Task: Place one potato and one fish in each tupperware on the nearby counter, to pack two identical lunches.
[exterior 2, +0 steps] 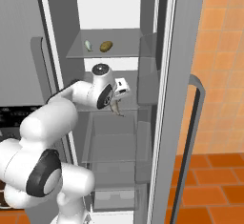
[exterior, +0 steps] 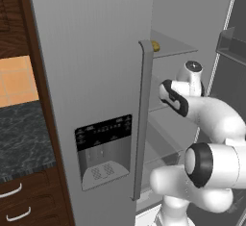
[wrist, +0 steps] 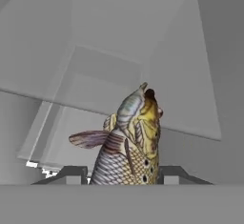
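Fish [wrist: 128, 144] between jaws, hand view

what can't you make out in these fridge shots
- Tupperware: the counter is cut off by the left base view's edge and the fridge door.
- Held fish: its lower body is hidden between the gripper fingers in the hand view.
- Shelf potato and second fish: too small for detail, right base view.

- A kitchen — a tall grey refrigerator [exterior: 96, 76] with an ice-and-water dispenser [exterior: 103, 150] in its door.
- Dark marbled counter [exterior: 21, 138] over brown wood drawers [exterior: 24, 206].
- Orange tiled wall [exterior 2: 219, 51] and floor [exterior 2: 209, 189].
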### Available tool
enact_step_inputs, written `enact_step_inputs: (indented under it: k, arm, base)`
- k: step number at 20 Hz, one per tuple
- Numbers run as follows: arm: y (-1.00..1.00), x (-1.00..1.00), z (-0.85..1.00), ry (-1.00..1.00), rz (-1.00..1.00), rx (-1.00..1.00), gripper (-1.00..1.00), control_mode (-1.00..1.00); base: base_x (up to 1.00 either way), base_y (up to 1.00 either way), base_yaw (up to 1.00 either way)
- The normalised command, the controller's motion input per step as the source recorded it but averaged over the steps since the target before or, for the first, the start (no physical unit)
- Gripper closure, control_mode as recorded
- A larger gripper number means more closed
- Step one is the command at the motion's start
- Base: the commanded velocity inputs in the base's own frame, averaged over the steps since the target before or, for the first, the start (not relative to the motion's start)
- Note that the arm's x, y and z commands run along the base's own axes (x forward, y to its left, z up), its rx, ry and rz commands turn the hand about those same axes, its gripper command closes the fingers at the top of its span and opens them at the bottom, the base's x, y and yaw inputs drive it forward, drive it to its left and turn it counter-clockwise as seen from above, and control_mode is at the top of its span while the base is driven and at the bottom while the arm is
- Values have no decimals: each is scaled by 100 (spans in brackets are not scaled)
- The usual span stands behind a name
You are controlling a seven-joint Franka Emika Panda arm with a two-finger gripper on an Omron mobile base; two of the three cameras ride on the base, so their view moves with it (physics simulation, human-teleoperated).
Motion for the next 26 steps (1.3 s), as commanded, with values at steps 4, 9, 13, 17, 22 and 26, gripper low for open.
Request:
enact_step_inputs:
  k: [4, 9, 13, 17, 22, 26]
  arm:
    - [32, -84, 98, 20, 3, 0, 100, -100]
    - [34, -100, 78, 18, 0, 0, 100, -100]
    - [23, -100, 8, -1, 0, 0, 100, -100]
    - [32, -100, 7, 0, 0, 0, 100, -100]
    - [27, -100, 17, 1, -9, 13, 100, -100]
    - [5, -96, -3, 2, -31, 18, 100, -100]
  base:
    - [0, 0, 0]
    - [0, 0, 0]
    - [0, 0, 0]
    - [0, 0, 0]
    - [0, 0, 0]
    - [0, 0, 0]
